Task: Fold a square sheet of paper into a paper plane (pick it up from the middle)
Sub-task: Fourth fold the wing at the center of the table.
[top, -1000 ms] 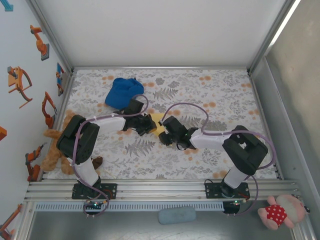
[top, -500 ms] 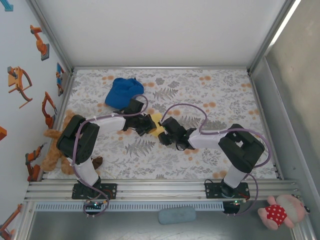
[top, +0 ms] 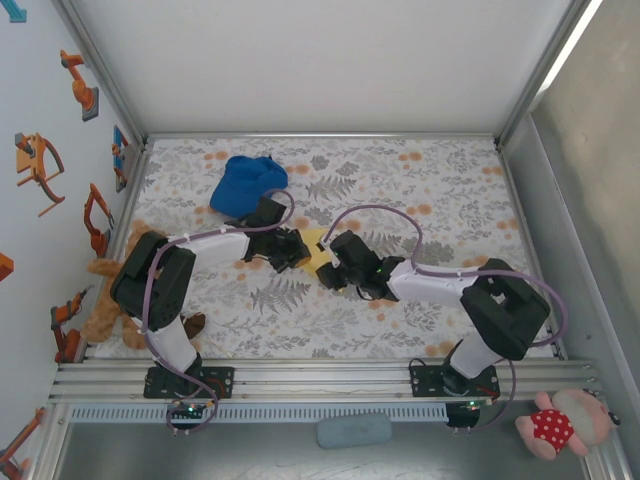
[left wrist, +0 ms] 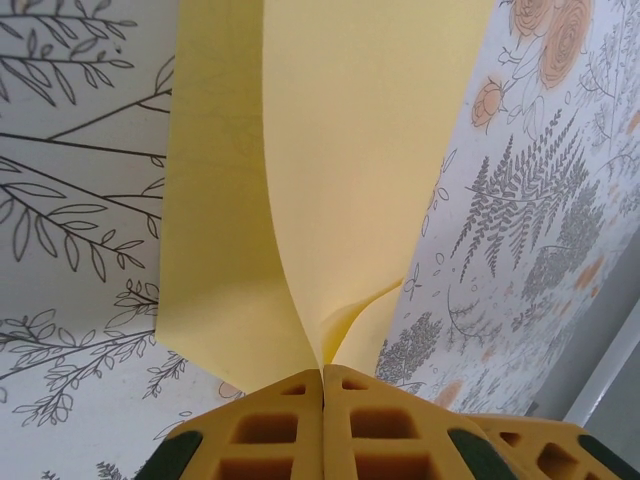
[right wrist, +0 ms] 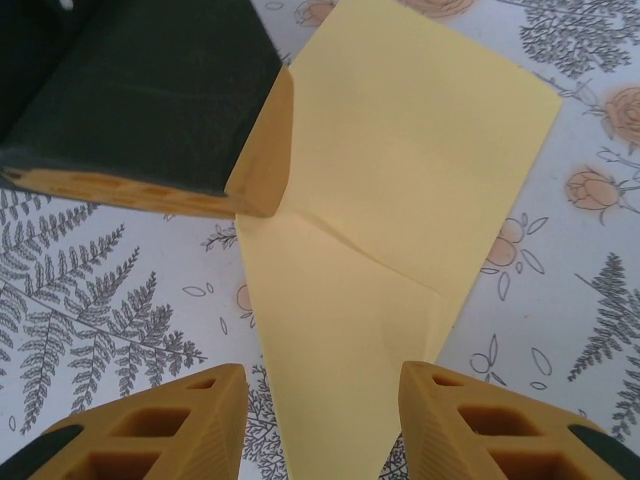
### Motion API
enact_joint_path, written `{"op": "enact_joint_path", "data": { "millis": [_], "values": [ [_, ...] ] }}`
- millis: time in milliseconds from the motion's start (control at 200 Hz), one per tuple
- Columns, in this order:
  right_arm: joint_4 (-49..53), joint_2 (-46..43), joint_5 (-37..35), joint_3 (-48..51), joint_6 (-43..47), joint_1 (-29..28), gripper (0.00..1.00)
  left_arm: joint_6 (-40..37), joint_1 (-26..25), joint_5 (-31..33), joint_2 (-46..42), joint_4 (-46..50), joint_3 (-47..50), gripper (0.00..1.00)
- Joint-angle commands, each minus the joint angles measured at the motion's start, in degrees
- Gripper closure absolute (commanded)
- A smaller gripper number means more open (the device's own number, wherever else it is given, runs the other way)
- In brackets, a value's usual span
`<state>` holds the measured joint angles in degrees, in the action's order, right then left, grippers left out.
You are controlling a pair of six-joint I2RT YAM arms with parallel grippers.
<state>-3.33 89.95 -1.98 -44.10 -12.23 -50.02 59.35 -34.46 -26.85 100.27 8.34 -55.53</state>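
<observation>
**Item 1, square sheet of paper** (top: 318, 248) (left wrist: 330, 170) (right wrist: 400, 170). Thin plain yellow paper, found on the desk just nearer the arm bases than the blue cap and slightly to its right, between the two tools. A diagonal crease is seen across it in the right wrist view, where it narrows to a point toward the camera. In the left wrist view two layers are seen rising from a common pinched edge, the inner one curled.

**Item 2, left tool** (top: 293, 252) (left wrist: 322, 375) (right wrist: 255, 150). Located directly below the blue cap in the top view. Its yellow pads are pressed together with an edge of the sheet pinched between them.

**Item 3, right tool** (top: 332, 272) (right wrist: 322, 390). Located below and to the right of the blue cap, on the far side of the sheet from the left tool. Its fingers (right wrist: 190, 410) are spread, and the narrow end of the sheet is seen lying between them. Whether either finger touches the paper cannot be told.

**Item 4, blue cap** (top: 247, 183). Crumpled blue fabric, lying toward the far left of the desk.

**Item 5, desk** (top: 450, 190). Covered with a grey leaf and orange flower print.

**Item 6, brown teddy bear** (top: 105, 300). Placed at the desk's left edge, nearer the bases than the blue cap.

**Item 7, plush doll in red dotted dress** (top: 555, 425). Placed off the desk, far to the right of the blue cap and beyond the near rail.
</observation>
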Motion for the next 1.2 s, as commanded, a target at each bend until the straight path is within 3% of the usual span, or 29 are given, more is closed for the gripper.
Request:
{"op": "enact_joint_path", "data": {
  "millis": [0,436,941,1197],
  "values": [
    [-0.5,1.9,2.1,-0.7,2.6,-0.3,0.56,0.7,0.4,-0.6,-2.0,2.0,-1.6,0.92],
    [-4.5,7.0,-0.8,-1.5,4.5,-0.3,0.57,1.8,0.9,-1.6,-1.8,2.6,-2.2,0.92],
    [-5.7,6.8,-1.7,-1.3,4.2,-0.3,0.66,2.0,1.1,-2.2,-1.3,2.4,-1.9,0.90],
    [-6.5,7.5,-1.7,-0.4,3.9,-0.3,0.76,2.0,1.5,-1.6,-2.6,2.9,-1.6,0.86]
  ]
}}
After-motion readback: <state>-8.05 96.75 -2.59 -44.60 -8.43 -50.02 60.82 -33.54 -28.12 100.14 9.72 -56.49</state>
